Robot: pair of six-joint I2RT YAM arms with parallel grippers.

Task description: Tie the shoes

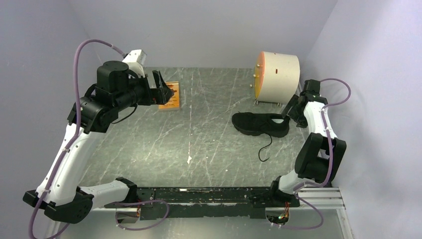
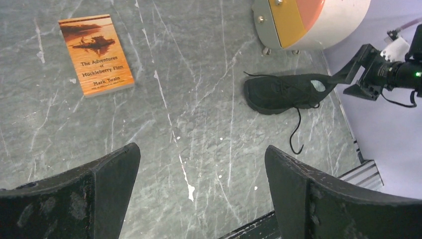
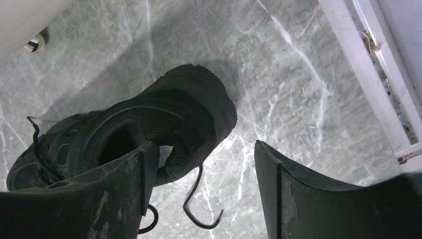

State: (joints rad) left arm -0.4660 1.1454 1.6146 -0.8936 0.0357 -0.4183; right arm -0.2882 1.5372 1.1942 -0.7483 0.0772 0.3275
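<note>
Starting at the near edge, two arms rise from their bases, one on each side, and ahead of them lies the grey marbled table [image 1: 149, 149]. First thing out there is one loose lace [image 1: 266, 147], curling from the shoe toward the near side. Then the sneaker [image 1: 259, 124] itself, just one, all black, sitting on its sole right of centre. Its long axis runs across the table, toe pointing left and heel toward the right wall. At that heel is the right gripper [image 3: 204, 154] with jaws spread apart and pinching nothing. One finger [image 3: 124, 189] sits over the heel opening, though whether it touches I cannot tell. Over on the far left, the left gripper [image 2: 201, 149] hangs high, jaws wide apart and empty. Below it lies one orange paperback book [image 2: 96, 54], flat and well apart from the shoe. Farthest back, just beyond the sneaker, stands one white drum with an orange face [image 1: 278, 74]
</note>
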